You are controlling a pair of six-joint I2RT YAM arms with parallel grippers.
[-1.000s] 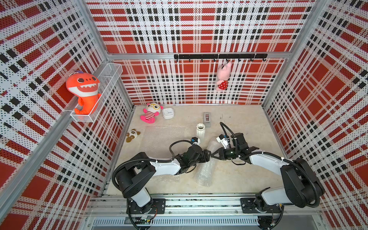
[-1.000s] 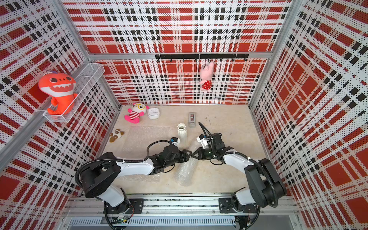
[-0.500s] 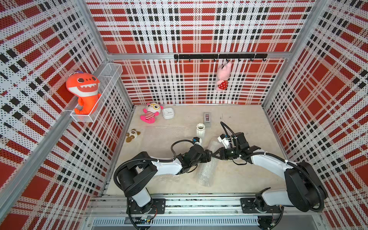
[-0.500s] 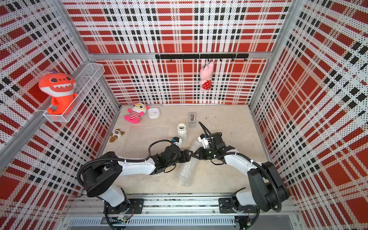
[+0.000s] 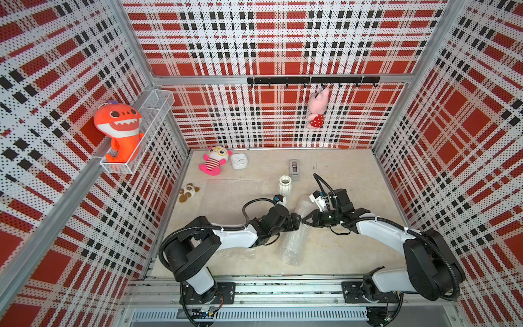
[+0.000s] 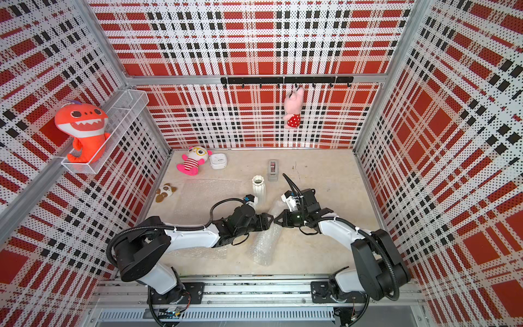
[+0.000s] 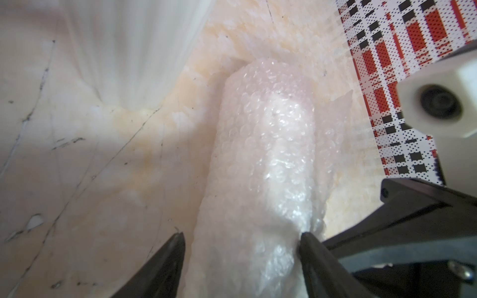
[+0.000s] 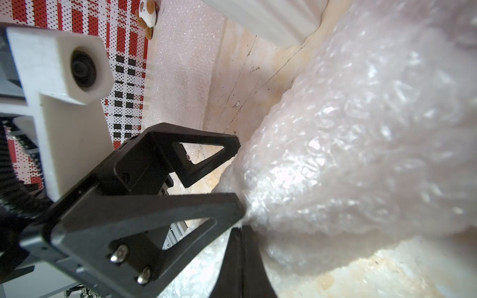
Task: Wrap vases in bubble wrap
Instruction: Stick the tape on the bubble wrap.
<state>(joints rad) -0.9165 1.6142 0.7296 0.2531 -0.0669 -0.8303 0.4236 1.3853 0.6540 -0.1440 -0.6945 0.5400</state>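
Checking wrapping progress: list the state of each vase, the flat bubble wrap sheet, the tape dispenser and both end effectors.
Bubble-wrapped vase: lying on its side, rolled in wrap.
Bare vase: upright, unwrapped.
Bubble wrap sheet: lying flat, unused.
Tape dispenser: standing, untouched.
Left end effector: open, straddling the wrapped vase.
Right end effector: shut, tips at the wrap's edge.

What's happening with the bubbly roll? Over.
Left gripper open, astride clear bubble-wrap roll. Right gripper shut against its wrap. Bare white ribbed ceramic vase standing close by.
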